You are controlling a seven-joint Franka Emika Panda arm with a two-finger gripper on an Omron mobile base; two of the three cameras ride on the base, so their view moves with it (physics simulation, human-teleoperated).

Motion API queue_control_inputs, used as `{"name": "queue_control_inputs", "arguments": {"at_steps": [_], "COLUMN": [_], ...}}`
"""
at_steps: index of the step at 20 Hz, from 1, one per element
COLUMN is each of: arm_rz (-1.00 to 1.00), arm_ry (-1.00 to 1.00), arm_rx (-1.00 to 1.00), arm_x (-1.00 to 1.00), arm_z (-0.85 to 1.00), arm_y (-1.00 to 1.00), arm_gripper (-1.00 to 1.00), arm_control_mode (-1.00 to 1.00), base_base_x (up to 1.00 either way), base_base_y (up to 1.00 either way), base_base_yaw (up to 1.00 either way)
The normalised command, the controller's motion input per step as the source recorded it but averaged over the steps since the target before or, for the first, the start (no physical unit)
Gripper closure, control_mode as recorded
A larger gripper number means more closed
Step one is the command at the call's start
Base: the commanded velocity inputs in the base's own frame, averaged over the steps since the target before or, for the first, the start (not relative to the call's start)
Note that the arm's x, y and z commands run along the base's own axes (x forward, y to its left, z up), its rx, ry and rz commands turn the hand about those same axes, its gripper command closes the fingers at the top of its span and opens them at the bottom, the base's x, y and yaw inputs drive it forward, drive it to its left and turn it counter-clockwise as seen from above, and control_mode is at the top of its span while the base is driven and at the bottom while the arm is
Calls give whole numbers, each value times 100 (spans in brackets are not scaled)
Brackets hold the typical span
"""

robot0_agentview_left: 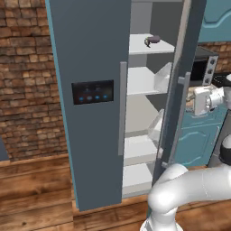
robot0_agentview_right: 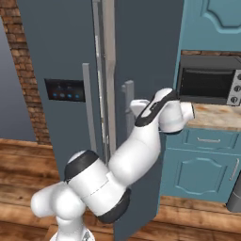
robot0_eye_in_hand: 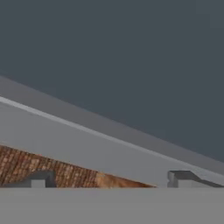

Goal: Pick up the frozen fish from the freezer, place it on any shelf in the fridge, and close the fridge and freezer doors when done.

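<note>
1. The gripper (robot0_eye_in_hand: 109, 181) sits spread wide, its two dark fingertips (robot0_eye_in_hand: 37, 179) well apart at the bottom of the hand view, nothing between them.
2. Straight ahead of the fingers is a flat slate-blue door face with a pale grey edge running slantwise across it, and a wedge of brick wall (robot0_eye_in_hand: 48, 170) below.
3. From the left base view, the white hand is up at the right, just beside the grey bar handle (robot0_agentview_left: 182, 117) of the plain fridge door (robot0_agentview_left: 180, 90); contact can't be made out.
4. That door stands ajar, edge-on to the camera, with the pale grey shelves (robot0_agentview_left: 142, 81) showing in the gap.
5. On the top visible shelf sits a dark maroon lump (robot0_agentview_left: 154, 39) with a tiny dark shape against it; too small to say whether that is the frozen fish.
6. The freezer door (robot0_agentview_left: 90, 99), with its black panel (robot0_agentview_left: 92, 92) and blue lights, faces the camera to the left.
7. Off to the right, a microwave (robot0_agentview_right: 209, 80) rests on the counter above teal cabinets (robot0_agentview_right: 202, 164).
</note>
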Motion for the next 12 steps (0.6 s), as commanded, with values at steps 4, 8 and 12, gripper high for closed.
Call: {"name": "queue_control_inputs", "arguments": {"at_steps": [4,8,12], "arm_rz": [-27,-30,-32], "arm_ry": [-10,-11,-12], "arm_rx": [0,0,0], "arm_x": [86,91,99], "arm_z": [-25,-31,-23], "arm_y": [100,100,100], "arm_gripper": [-100,-100,-100], "arm_control_mode": [-100,-100,-100], "base_base_x": [0,0,0], "base_base_y": [0,0,0], "base_base_yaw": [0,0,0]}}
